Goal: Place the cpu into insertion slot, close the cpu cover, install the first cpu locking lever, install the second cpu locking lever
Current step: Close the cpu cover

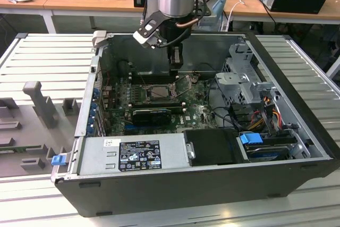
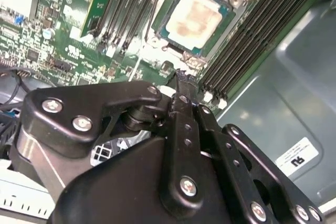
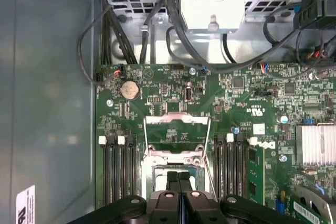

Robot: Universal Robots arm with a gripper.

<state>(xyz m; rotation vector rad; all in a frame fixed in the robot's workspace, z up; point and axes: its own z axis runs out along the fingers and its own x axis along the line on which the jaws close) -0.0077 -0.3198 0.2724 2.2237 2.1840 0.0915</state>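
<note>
CPU (image 2: 191, 17) status: I find it lying flat in the insertion slot (image 3: 148, 171), dull silver top upward, with brownish smears across the middle of the metal. In the second wrist view its edges run parallel to the socket frame.

CPU cover (image 3: 176, 129): it is swung open. In the first wrist view the thin metal frame lies back from the socket toward the drive cage (image 3: 210, 3), and green board shows through its cut-out. Two wire locking levers (image 3: 209, 148) rise from the ends of the socket; neither is latched down over the open cover.

Gripper (image 3: 179, 179): the fingers are pressed together, with only a thin seam between them and nothing visible in their grasp. In the exterior view the gripper (image 1: 175, 72) hangs on the arm inside the computer case (image 1: 297, 83), over the far edge of the socket. In the second wrist view the gripper (image 2: 181, 77) has its tips near one corner of the socket, just off the chip. I cannot tell whether the tips touch the board.

Surroundings: long black memory slots (image 3: 113, 171) flank the socket on both sides. A coin battery (image 3: 129, 89) sits on the board beyond the open cover. A black expansion card (image 1: 151, 114) lies between the socket and the power supply (image 1: 133, 152).
</note>
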